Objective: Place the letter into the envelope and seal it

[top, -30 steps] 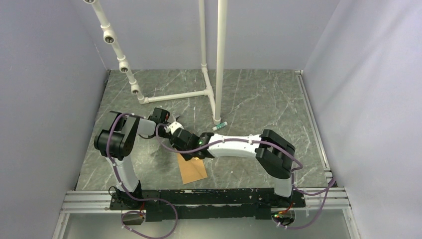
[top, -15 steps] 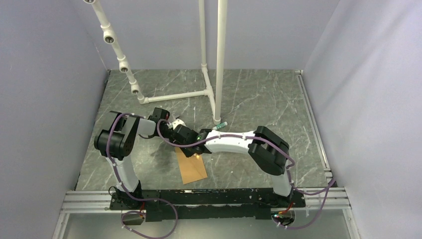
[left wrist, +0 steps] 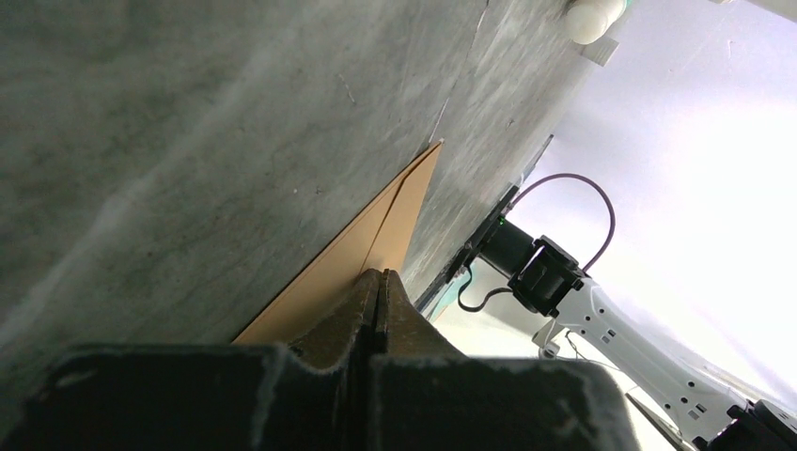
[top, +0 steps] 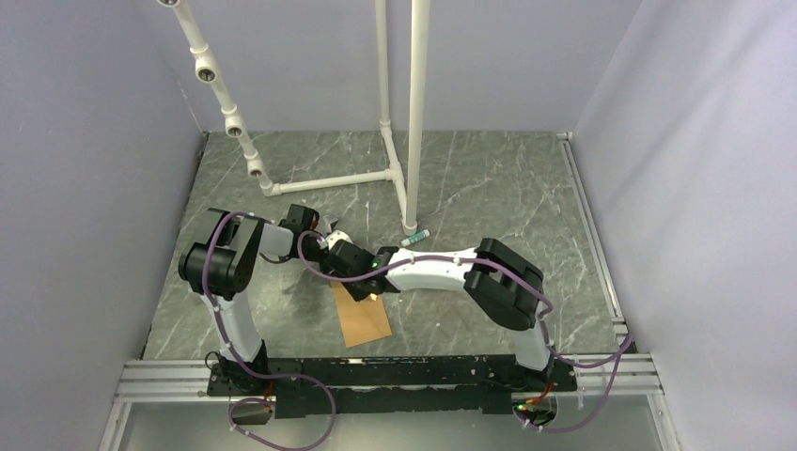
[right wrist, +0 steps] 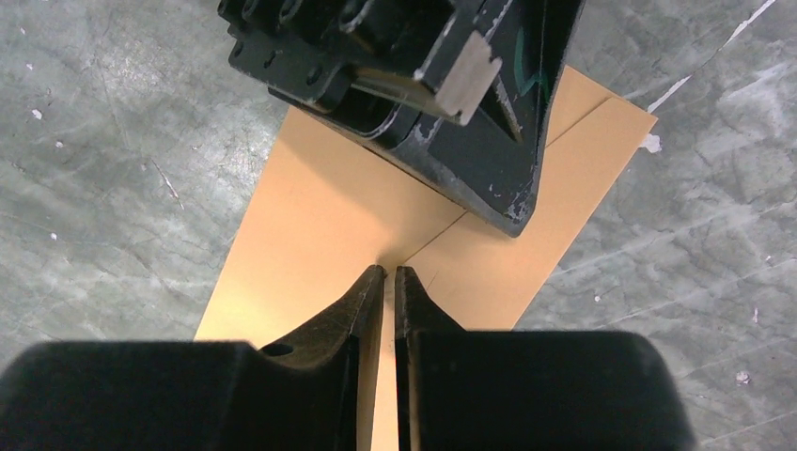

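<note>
- Pressing down near the 6 o'clock edge of the table, just beyond the mounting rail, both arms meet over the envelope.
- The envelope lies flat on the stone, its long axis running from about 11 to 5 o'clock in the overhead view, and its crease shows in the right wrist view.
- The right gripper has its fingers drawn almost together with only a sliver between them and no paper in it, tips resting on the envelope beside the crease.
- The left gripper is pressed together too, nose down at the envelope's 12 o'clock end. I cannot tell whether an edge is caught between its fingers.
- No pinkish letter shows in any view. It may already be inside, but that is a guess.
- This looks like the sealing press. Done well, one tip pins the body while the other runs along the fold with light, even pressure, so the paper neither skids nor buckles.
- The grey marbled table looks smooth, so the envelope could slide.
- A small tube lies at 1 o'clock of the envelope, apart from it.
- White pipe frame stands at 12 o'clock, with pale lavender walls all round.
</note>
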